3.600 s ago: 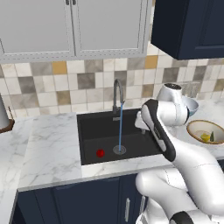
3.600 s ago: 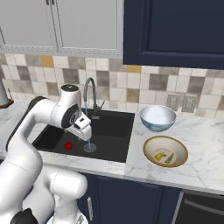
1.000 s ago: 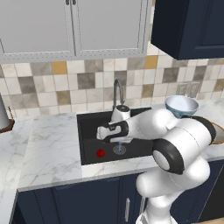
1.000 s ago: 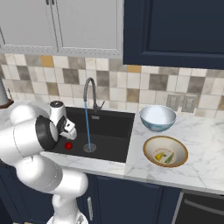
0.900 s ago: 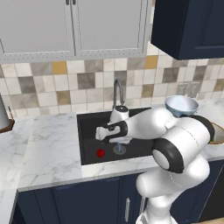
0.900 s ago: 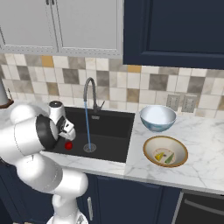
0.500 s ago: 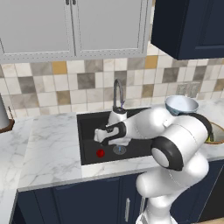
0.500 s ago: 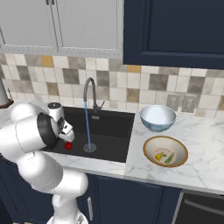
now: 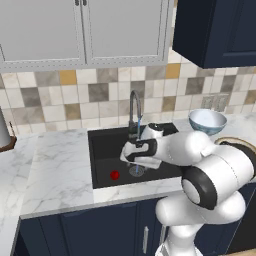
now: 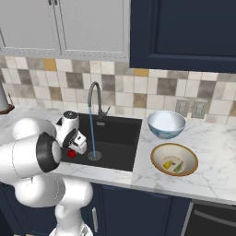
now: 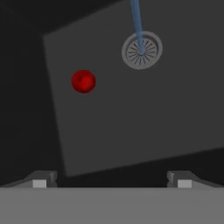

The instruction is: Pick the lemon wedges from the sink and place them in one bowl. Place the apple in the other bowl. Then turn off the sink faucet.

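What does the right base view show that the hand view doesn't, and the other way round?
Right base view's own: the faucet, the pale blue bowl, and the tan-rimmed bowl holding both lemon wedges, on the counter right of the sink.
Hand view's own: the gripper with its fingertips wide apart and nothing between them, looking down into the basin.
Shared: the apple on the sink floor, the drain, and the water stream falling onto the drain, so the tap is running.
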Robot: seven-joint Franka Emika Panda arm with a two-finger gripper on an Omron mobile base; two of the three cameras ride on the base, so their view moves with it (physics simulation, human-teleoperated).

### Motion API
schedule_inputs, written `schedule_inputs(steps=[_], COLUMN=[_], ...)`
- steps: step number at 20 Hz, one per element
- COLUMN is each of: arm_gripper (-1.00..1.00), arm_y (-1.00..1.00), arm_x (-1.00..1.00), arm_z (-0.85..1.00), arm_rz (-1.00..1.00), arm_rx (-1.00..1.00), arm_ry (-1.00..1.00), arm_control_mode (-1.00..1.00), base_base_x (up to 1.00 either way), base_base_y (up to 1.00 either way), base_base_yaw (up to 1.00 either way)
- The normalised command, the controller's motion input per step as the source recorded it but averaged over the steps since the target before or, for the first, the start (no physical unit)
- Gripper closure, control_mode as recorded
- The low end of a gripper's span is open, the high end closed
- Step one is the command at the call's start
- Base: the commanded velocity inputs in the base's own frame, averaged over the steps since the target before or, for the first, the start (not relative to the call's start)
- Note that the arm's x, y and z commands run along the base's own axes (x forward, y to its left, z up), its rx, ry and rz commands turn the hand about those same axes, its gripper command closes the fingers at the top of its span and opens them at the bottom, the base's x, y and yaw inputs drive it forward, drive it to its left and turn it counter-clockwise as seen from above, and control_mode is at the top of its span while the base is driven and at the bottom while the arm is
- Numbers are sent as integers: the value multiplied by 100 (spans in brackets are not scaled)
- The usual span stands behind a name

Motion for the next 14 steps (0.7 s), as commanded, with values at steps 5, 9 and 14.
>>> schedule_inputs(steps=[5,9,14], arm_gripper=[-100,-100,-100], arm_y=[10,33,24], arm_x=[34,40,12], arm_z=[-22,-22,-13], arm_rz=[0,0,0], arm_rx=[9,5,3], arm_ry=[0,1,5], arm_control_mode=[-100,-100,-100], base_base_x=[0,0,0], base_base_y=[0,0,0], base_base_yaw=[0,0,0])
